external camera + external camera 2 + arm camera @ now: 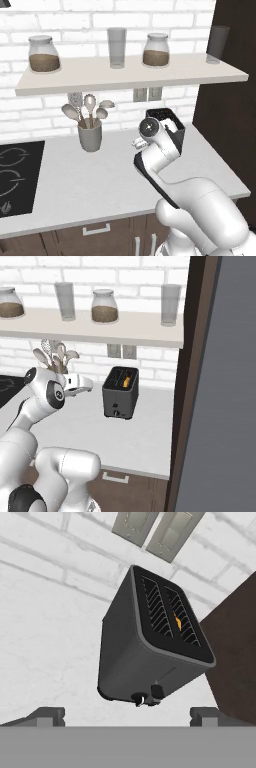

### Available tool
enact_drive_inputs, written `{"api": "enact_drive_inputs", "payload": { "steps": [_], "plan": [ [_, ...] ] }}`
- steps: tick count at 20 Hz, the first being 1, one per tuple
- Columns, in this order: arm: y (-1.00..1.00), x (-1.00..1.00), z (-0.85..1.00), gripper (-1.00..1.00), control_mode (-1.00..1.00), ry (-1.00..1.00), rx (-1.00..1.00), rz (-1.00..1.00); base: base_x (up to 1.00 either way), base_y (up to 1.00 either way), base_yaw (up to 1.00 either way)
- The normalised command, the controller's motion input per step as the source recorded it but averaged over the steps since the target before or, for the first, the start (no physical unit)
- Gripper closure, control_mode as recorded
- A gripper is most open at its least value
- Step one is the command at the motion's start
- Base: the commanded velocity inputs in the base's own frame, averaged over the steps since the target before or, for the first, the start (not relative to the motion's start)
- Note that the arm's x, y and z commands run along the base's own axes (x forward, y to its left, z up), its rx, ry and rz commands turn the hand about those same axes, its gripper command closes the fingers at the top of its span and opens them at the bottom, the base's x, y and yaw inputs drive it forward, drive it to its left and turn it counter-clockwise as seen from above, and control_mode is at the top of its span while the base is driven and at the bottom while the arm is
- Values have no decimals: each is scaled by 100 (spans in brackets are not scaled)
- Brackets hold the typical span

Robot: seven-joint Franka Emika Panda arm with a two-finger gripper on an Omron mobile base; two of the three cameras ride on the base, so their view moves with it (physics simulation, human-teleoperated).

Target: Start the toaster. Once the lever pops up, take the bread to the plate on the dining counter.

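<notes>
A white counter [100, 185] runs along a white brick wall [50, 22], with brown cabinet fronts below it and a black cooktop [15, 175] set into its left end. Above the counter hangs a pale shelf [125, 75] carrying two glass jars [44, 53] with brown contents and two tall glass tumblers [116, 47]. A pair of wall switches [157, 529] sits on the brick just under the shelf, and a tall dark brown panel [187, 381] closes off the counter on the right. A grey utensil cup [90, 135] full of spoons and spatulas stands near the middle of the counter, well apart from the toaster [120, 392]. The toaster is a small, boxy, dark grey thing standing upright toward the back right of the counter, directly below the switches and close to the dark panel. It has two slots in its top with ribbed wire guides, a small knob low on its front, and a lever [157, 690] low on the same face. Down in one slot a sliver of orange-tan shows, the bread [177, 619], mostly hidden. The gripper [127, 714] hangs in the air in front of the toaster, touching nothing, its two dark fingertips [47, 715] spread wide apart.
</notes>
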Motion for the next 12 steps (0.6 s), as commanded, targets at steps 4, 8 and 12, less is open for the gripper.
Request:
{"api": "enact_drive_inputs", "payload": {
  "steps": [4,8,12],
  "plan": [
    [0,0,0,-100,-100,0,0,0,0,0,0],
    [0,0,0,-100,-100,0,0,0,0,0,0],
    [0,0,0,-100,-100,0,0,0,0,0,0]
  ]
}}
